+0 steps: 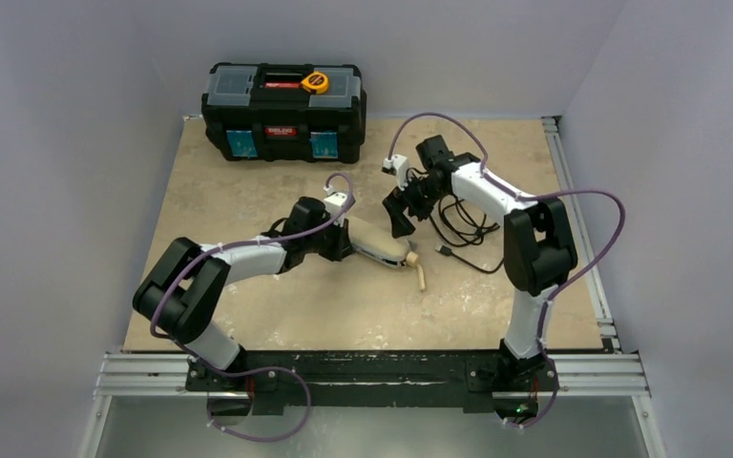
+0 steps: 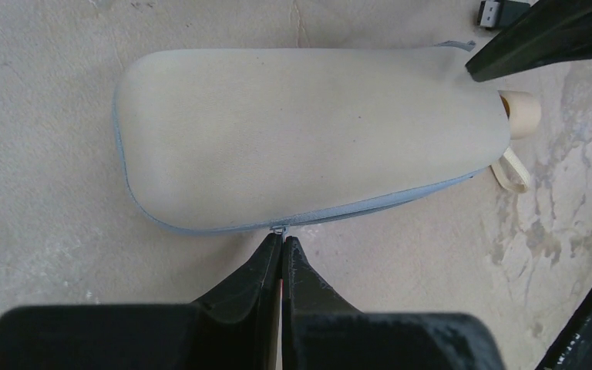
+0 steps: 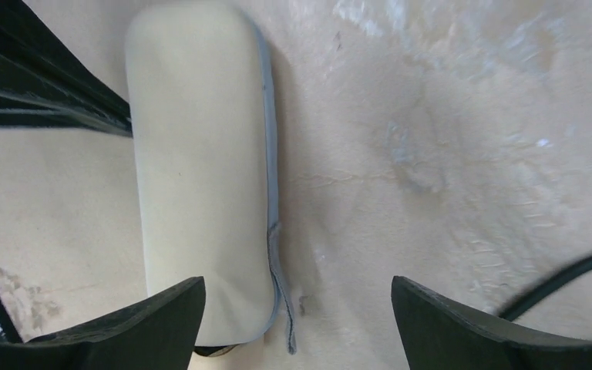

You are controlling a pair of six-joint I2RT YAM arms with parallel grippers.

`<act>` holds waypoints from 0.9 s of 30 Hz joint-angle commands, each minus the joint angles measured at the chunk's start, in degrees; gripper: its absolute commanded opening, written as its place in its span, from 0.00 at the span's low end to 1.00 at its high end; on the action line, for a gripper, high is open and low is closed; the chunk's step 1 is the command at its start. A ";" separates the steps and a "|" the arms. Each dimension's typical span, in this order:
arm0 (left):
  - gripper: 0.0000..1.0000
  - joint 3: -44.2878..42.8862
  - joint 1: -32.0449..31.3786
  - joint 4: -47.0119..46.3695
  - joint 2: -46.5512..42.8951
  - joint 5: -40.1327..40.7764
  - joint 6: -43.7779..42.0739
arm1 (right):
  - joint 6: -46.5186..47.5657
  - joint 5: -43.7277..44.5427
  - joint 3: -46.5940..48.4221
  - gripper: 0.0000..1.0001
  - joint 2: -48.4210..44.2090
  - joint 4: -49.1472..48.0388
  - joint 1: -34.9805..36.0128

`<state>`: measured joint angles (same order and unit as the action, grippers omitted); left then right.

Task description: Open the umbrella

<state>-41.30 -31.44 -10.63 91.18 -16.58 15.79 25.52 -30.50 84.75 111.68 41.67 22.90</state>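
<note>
1. In the left wrist view, the left gripper (image 2: 281,240) fills the bottom of the frame. Its two black fingers are pressed flat together with no gap, and their tips meet the small zip pull (image 2: 277,228) on the near edge of the umbrella (image 2: 308,131). I cannot tell whether the pull is actually pinched.
2. The umbrella is folded inside a beige sleeve with a grey-blue zip seam (image 2: 370,206) along its near side. It lies flat on the mottled tan table (image 1: 344,315), near the middle and between the two arms.
3. Its cream handle (image 2: 523,112) sticks out of the end pointing toward the right arm, and the tan strap (image 2: 512,171) loops onto the table just beside it.
4. The right gripper (image 3: 297,308) hangs over that handle end with its jaws spread wide and gripping nothing. One finger sits above the sleeve and the other above bare table.
5. A black cable (image 1: 463,229) lies coiled on the table under the right arm.
6. A black toolbox (image 1: 283,112) stands at the far edge, well apart from the umbrella.
</note>
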 commanded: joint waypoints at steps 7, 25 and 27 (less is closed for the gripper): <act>0.00 -0.45 0.18 -2.25 1.16 -3.42 6.60 | 2.04 8.80 -14.54 0.82 -16.67 -19.94 9.49; 0.00 -0.68 4.93 9.05 -3.36 -0.51 8.51 | 13.97 18.28 -26.34 0.48 -13.70 -24.58 14.77; 0.00 -0.80 5.87 10.49 -4.30 0.65 8.12 | 15.41 18.28 -27.84 0.43 -15.38 -24.36 14.79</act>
<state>-41.32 -27.86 -6.15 90.13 -18.46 24.64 36.80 -15.51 61.04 98.02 13.96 37.85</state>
